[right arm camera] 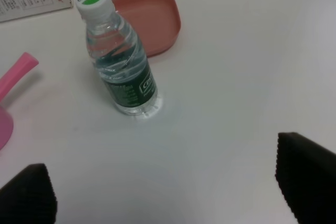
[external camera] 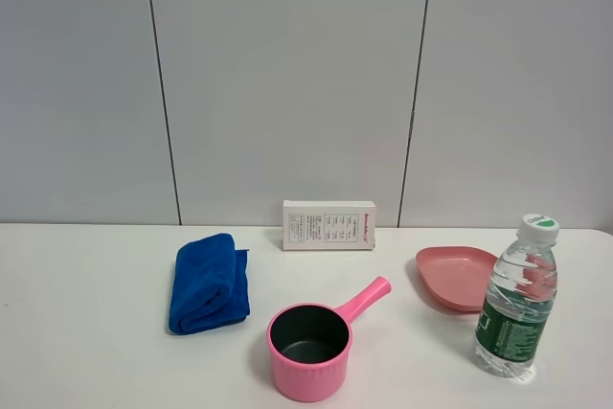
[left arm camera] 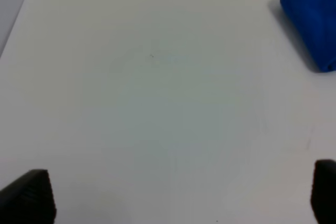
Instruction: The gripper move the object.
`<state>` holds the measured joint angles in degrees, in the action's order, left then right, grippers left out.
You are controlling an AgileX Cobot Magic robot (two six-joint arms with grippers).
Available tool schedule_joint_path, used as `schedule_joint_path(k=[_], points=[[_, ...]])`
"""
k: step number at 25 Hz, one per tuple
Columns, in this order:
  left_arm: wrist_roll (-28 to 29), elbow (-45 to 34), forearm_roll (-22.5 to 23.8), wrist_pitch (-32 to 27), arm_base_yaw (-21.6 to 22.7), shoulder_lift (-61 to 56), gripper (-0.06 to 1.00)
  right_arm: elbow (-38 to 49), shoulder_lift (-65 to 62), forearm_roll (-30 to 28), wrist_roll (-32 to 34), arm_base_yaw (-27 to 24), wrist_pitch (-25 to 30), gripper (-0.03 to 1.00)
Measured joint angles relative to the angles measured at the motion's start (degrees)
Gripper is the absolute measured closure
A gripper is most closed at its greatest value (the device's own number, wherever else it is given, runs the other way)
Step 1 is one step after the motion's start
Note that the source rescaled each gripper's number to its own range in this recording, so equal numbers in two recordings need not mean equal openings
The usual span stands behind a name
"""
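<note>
A clear water bottle (external camera: pixel 518 298) with a white cap and dark green label stands upright on the white table at the front right, just in front of a pink plate. It also shows in the right wrist view (right arm camera: pixel 118 61). My right gripper (right arm camera: pixel 165 195) is open and empty, hanging above bare table a short way from the bottle. My left gripper (left arm camera: pixel 181 195) is open and empty over bare table, with the blue towel off to one side. Neither gripper nor arm shows in the exterior high view.
A pink pot (external camera: pixel 311 335) with a handle stands at front centre. A folded blue towel (external camera: pixel 208 282) lies to its left. A white box (external camera: pixel 329 225) leans by the back wall. A pink plate (external camera: pixel 456 277) lies behind the bottle.
</note>
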<state>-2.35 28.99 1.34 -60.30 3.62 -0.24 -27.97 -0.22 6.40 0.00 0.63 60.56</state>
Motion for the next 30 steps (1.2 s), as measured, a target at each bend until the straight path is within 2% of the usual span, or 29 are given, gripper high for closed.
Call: schedule_joint_path(k=[30], points=[[0.0, 0.0, 0.0, 0.0, 0.0, 0.0, -0.06, 0.0, 0.0, 0.0, 0.0, 0.0, 0.0, 0.36]])
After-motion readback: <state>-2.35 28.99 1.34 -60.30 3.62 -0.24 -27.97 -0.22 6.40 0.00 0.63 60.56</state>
